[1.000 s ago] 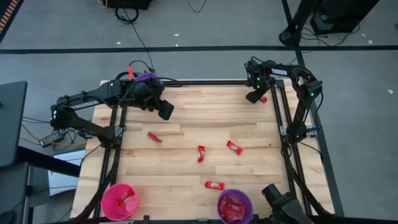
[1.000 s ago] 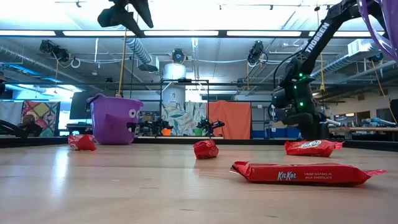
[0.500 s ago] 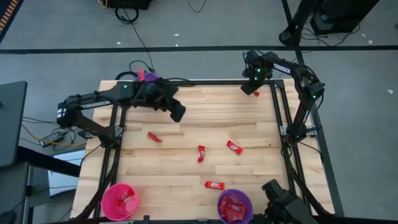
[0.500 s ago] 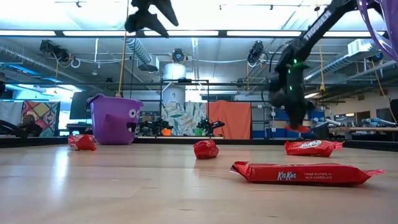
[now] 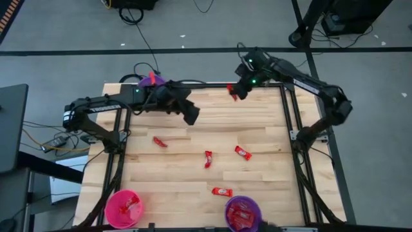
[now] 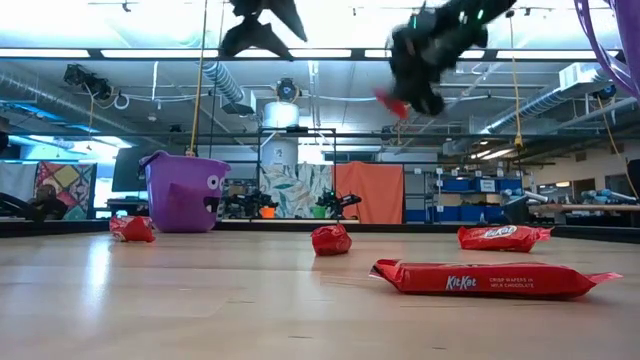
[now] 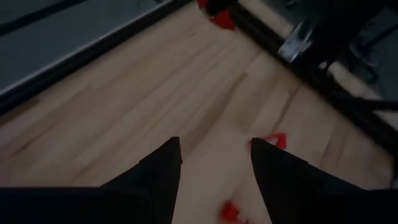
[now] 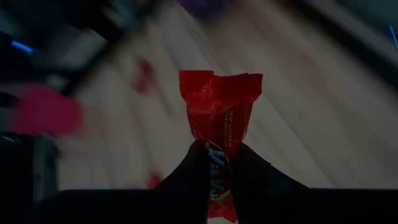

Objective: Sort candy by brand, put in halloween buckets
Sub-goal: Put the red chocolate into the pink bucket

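Sorting looks partly done: the pink bucket (image 5: 123,209) and the purple bucket (image 5: 243,213) right of it hold red bars, while four red bars (image 5: 221,191) remain on the surface (image 5: 257,122) beyond them. The left claw (image 5: 190,115) hangs released. The right claw (image 5: 233,92), a second ago low at the surface's far right corner, now carries a clenched red bar (image 8: 217,112) aloft.
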